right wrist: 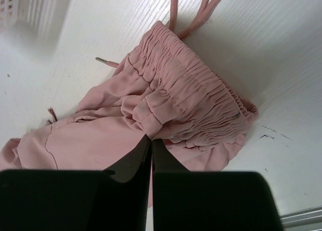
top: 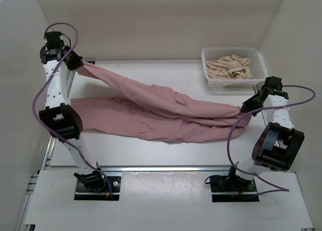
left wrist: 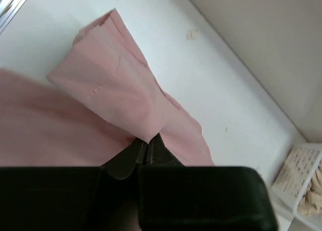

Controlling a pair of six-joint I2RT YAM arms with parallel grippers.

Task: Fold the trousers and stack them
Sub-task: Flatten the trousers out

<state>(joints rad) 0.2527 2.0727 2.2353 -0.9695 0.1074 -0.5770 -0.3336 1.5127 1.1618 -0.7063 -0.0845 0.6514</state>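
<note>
On the far-left side of the table (top: 151,150), clamps the left gripper (top: 79,63) tight on one leg end of the dusty-pink trousers (top: 166,112), raised off the surface. At right, pinches the gathered waistband in the closed right gripper (top: 245,110), drawstrings (right wrist: 191,14) trailing. Rests the other leg flat mid-table, apart from the far-right white basket (top: 231,50) of beige cloth (top: 231,67)

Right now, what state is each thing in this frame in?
Trousers: unfolded, stretched between both grippers; one leg lifted, the other flat on the table.
Left gripper: shut on a leg end.
Right gripper: shut on the gathered waistband.
Drawstrings: untied, trailing loose.
Basket: upright, holding cloth.
Beige cloth: crumpled in the basket.
</note>
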